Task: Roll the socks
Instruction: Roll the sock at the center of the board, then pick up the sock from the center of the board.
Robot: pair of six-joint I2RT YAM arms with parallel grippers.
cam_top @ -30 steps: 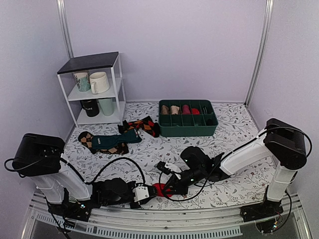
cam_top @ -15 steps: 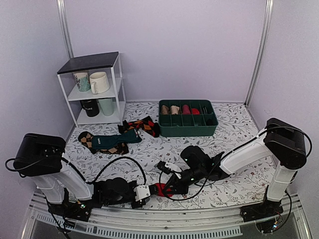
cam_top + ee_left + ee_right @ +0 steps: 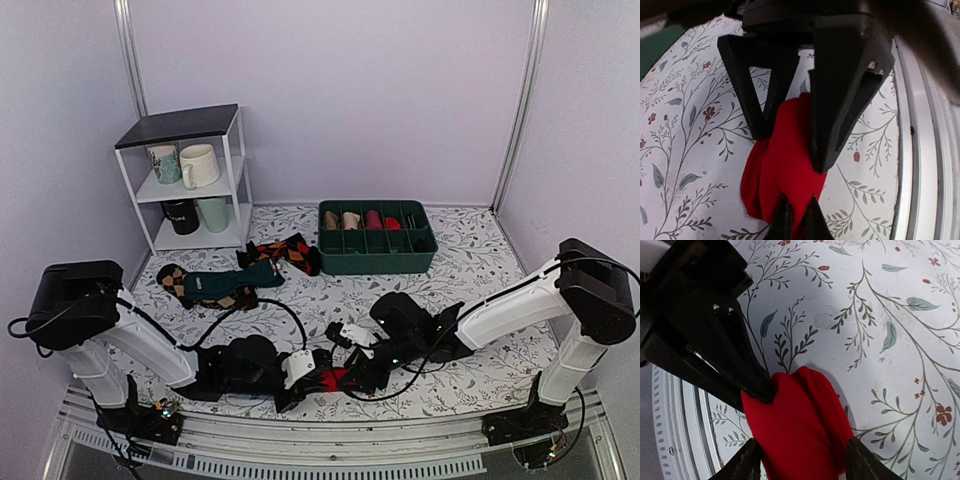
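Left gripper (image 3: 797,222) was pinched shut on the socks (image 3: 785,165), long axis toward right gripper (image 3: 802,460), whose jaws had widened, straddling them.

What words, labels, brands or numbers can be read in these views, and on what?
No text can be read in any view.
Black mug on the shelf: faint pale marks, too small to read.
Red socks, green bin, tablecloth: no lettering, only a floral print on the cloth.
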